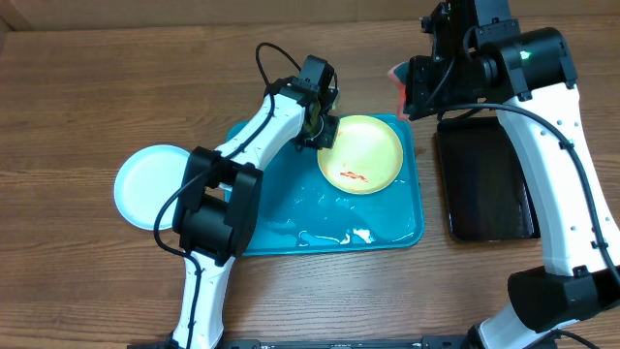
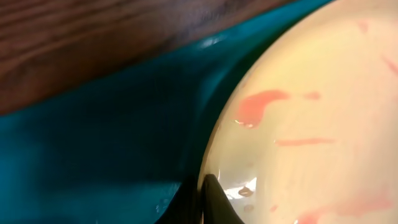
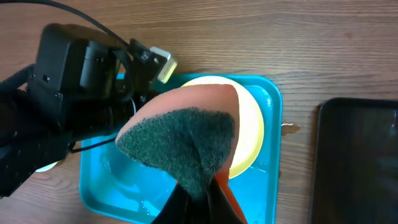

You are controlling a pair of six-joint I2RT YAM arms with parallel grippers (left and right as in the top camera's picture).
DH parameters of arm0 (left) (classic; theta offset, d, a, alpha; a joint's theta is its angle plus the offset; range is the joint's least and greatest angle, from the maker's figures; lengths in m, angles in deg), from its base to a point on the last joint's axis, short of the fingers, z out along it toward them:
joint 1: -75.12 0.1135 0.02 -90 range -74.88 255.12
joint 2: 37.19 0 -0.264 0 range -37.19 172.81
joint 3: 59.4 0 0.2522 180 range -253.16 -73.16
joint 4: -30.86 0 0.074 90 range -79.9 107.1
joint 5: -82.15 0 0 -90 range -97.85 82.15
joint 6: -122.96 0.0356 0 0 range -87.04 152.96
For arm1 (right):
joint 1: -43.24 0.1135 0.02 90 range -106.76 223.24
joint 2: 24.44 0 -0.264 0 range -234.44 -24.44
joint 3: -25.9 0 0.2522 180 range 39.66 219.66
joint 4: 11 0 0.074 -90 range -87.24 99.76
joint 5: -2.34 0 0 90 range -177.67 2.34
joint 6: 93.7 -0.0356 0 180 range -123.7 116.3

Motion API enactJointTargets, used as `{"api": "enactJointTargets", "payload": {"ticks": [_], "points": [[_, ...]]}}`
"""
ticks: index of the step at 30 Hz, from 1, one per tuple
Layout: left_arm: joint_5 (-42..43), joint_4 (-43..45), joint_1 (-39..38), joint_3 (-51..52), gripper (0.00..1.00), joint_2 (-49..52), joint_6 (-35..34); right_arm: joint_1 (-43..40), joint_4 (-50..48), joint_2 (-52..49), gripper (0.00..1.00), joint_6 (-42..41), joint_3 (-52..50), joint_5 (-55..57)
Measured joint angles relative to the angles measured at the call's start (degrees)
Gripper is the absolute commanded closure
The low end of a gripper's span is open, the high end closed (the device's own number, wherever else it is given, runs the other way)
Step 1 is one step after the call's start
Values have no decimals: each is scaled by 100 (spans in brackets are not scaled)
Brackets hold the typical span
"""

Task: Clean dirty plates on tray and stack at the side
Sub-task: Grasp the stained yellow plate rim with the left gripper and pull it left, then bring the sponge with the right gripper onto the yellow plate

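Observation:
A pale yellow-green plate (image 1: pixel 361 153) with red sauce smears lies on the right part of the turquoise tray (image 1: pixel 291 208). My left gripper (image 1: pixel 317 131) is shut on the plate's left rim; in the left wrist view the rim (image 2: pixel 261 124) sits between the fingers (image 2: pixel 208 199). A pale light-blue plate (image 1: pixel 150 184) lies on the table left of the tray. My right gripper (image 1: pixel 407 92) is shut on an orange sponge with a green scrub face (image 3: pixel 180 140), held above the tray's back right corner. A third plate is out of view.
A glossy black tray (image 1: pixel 484 179) lies to the right of the turquoise tray. Water pools on the turquoise tray's front part (image 1: pixel 329 233). The right arm's base stands at the front right (image 1: pixel 562 291).

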Motion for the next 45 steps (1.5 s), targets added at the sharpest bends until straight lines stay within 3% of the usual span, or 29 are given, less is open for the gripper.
{"api": "enactJointTargets", "payload": {"ticks": [4, 9, 11, 13, 16, 22, 27, 31, 34, 36, 41, 45], "points": [[-48, -675, 101, -68, 96, -11, -173, 0, 0, 0, 96, 0, 0, 0], [-87, -2256, 509, -94, 94, -28, -730, 0, 0, -9, 96, 2, -2, 0], [-129, -2833, 669, -79, 69, -28, -857, 0, -4, -9, 96, 2, -2, -2], [-219, -3128, 785, -79, 52, -28, -820, 0, -22, -9, 96, 2, -2, -4], [-284, -2959, 787, -79, 40, -28, -455, 2, -50, -9, 96, -2, -2, -2], [-323, -1773, 776, -79, 37, -28, 535, 2, -17, -9, 96, 2, -2, -2], [-323, -940, 769, -79, 41, -28, 1281, 2, 20, -11, 96, -2, -2, -2], [-321, -1010, 678, -79, 50, -28, 1945, 2, 37, -11, 96, 2, -2, -2], [-321, -1137, 623, -79, 67, -28, 2291, 0, 46, -11, 96, -2, -2, -2], [-321, -1224, 608, -79, 95, -28, 2483, 2, 52, -11, 96, 2, -2, -2], [-273, -1342, 597, -79, 96, -46, 2656, 0, 63, -11, 96, 2, -2, -4], [-249, -1519, 599, -81, 96, -46, 2286, 0, 66, -11, 96, 2, -2, -4]]}}
